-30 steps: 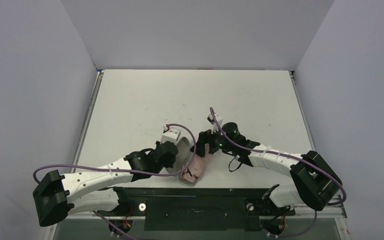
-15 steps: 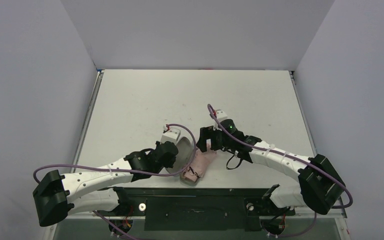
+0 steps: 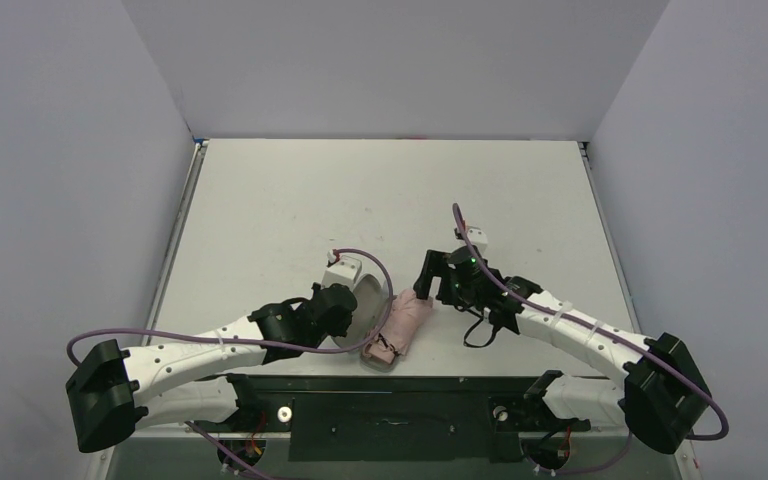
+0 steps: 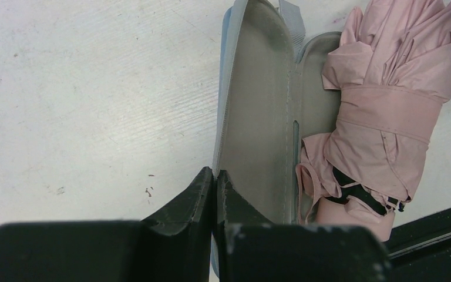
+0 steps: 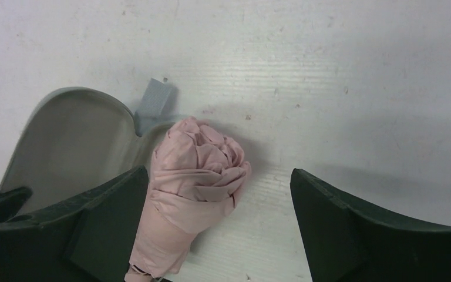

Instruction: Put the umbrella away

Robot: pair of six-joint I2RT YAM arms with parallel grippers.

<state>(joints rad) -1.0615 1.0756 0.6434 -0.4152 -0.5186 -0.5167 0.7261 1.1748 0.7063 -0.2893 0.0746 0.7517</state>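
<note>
The folded pale pink umbrella (image 3: 401, 324) lies strapped shut, its handle end toward the table's front edge. It rests partly on the lower half of the open light blue case (image 3: 367, 300) and its far end angles out to the right. My left gripper (image 3: 348, 318) is shut on the rim of the raised case lid (image 4: 258, 106), pinching it in the left wrist view (image 4: 215, 171). My right gripper (image 3: 426, 283) is open and empty, just right of the umbrella's far end (image 5: 197, 182). Its spread fingers frame the umbrella in the right wrist view (image 5: 218, 172).
The black rail (image 3: 390, 385) at the table's front edge runs just below the umbrella's handle end. The grey walls stand at the left, right and back. A grey tab (image 5: 154, 100) sticks out of the case's far end.
My right gripper has pulled back to the right, away from the umbrella's far end, which now lies uncovered. The left gripper and the case lid have not moved.
</note>
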